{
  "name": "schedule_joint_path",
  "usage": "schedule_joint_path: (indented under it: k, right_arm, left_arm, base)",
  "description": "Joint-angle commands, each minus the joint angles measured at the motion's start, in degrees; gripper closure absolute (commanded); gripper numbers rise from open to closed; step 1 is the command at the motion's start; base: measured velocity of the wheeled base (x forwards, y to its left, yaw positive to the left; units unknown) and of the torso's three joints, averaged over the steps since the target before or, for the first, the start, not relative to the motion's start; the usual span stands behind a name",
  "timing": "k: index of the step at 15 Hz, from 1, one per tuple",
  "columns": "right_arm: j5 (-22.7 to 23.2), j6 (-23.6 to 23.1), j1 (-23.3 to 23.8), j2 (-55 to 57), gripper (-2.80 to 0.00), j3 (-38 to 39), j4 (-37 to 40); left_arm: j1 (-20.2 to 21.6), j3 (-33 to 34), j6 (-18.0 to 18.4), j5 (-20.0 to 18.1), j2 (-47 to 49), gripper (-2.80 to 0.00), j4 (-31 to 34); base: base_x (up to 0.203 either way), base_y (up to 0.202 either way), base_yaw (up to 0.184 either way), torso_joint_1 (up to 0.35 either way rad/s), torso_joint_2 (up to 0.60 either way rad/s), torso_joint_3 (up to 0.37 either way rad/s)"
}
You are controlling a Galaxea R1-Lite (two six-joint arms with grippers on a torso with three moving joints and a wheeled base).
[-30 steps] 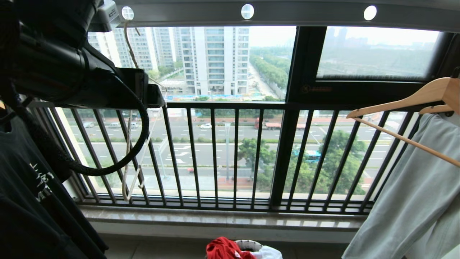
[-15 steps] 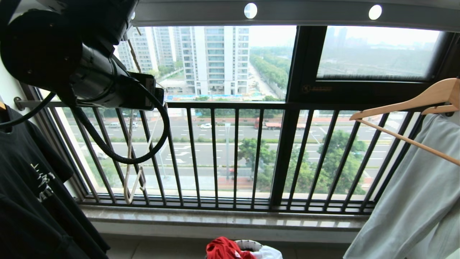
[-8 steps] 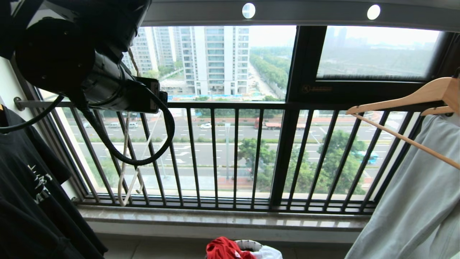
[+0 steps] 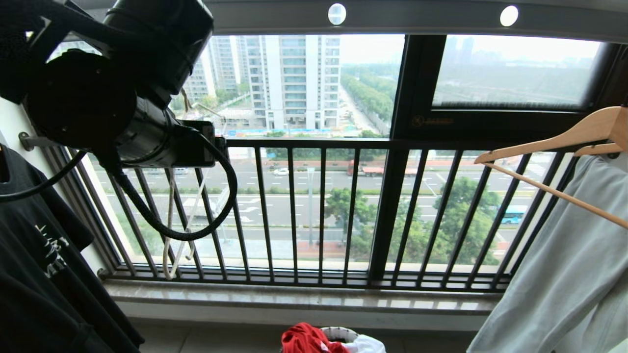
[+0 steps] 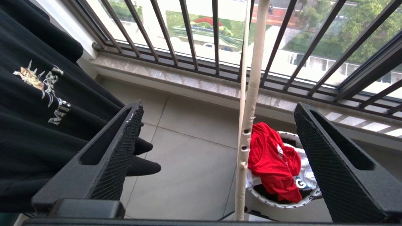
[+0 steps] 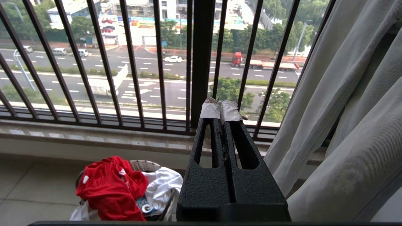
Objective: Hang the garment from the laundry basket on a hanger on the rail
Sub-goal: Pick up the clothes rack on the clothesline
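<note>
While the left claw (image 5: 216, 150) stands with its ribbed black fingers (image 5: 116, 147) wide apart, the thin cream wire hanger (image 5: 249, 103) hangs between them, touching neither, presumably lined up for a grasp. Beyond the hanger, on the tiled floor, the round white woven laundry basket (image 5: 282, 204) holds the crumpled red garment (image 5: 271, 160) over a white printed T-shirt (image 5: 303, 180); nothing is hung yet. Right of the basket, the right claw (image 6: 220, 111) is pressed together on nothing, parked. Left of the hanger drapes a black T-shirt (image 5: 37, 103). Farther off stand the black barred railing (image 4: 319, 211) and, overhead, the grey rail (image 4: 417, 17).
</note>
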State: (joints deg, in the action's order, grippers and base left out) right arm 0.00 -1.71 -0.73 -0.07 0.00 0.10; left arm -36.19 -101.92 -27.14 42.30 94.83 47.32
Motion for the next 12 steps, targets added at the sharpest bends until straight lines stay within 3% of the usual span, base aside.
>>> schedule_joint_path:
  k: [1, 12]
  right_arm:
    - [0.0, 0.0, 0.0, 0.1, 0.0, 0.0, 0.0]
    - [0.0, 0.0, -0.1, 0.1, 0.0, 0.0, 0.0]
  left_arm:
    - [0.0, 1.0, -1.0, -0.3, -1.5, -2.8, 0.2]
    - [0.1, 2.0, -3.4, -0.5, -1.7, -2.8, 0.2]
  base:
    - [0.0, 0.0, 0.0, 0.0, 0.0, 0.0]
    - [0.0, 0.0, 0.0, 0.0, 0.0, 0.0]
